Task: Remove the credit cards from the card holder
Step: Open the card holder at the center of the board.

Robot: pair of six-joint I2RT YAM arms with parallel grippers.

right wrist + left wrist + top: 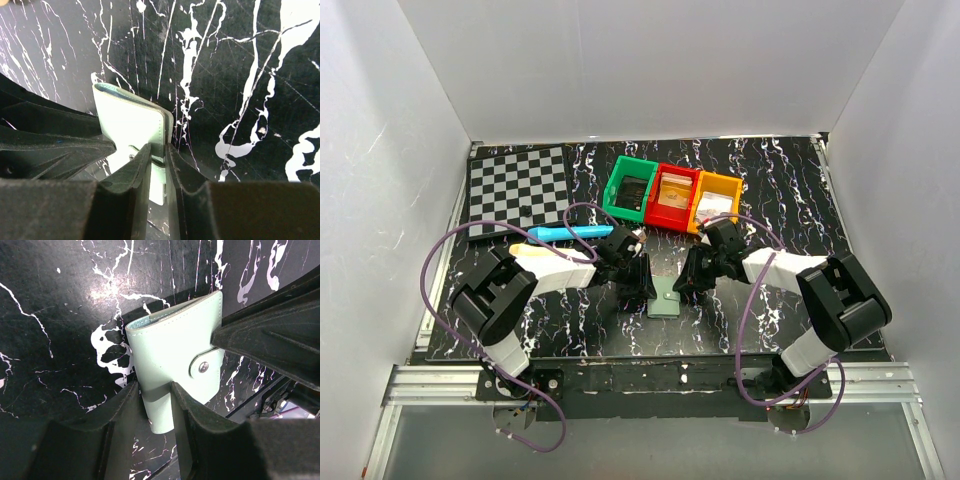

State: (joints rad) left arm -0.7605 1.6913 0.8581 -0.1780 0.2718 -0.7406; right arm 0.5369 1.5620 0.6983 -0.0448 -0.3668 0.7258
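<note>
In the left wrist view, our left gripper [154,390] has its jaws clamped on the lower edge of the card holder [170,335]. The holder sits closed at the centre of the top view, on the black marbled table [60,315] between both arms. Its snap tab [202,367] looks fastened. To the right, our right gripper [158,150] has its jaws nearly together, pinching the holder's flap edge. We judge the left should pin firmly while the right peels slowly, so the snap releases without dragging. The credit cards are hidden inside, and we cannot tell how many there are.
</note>
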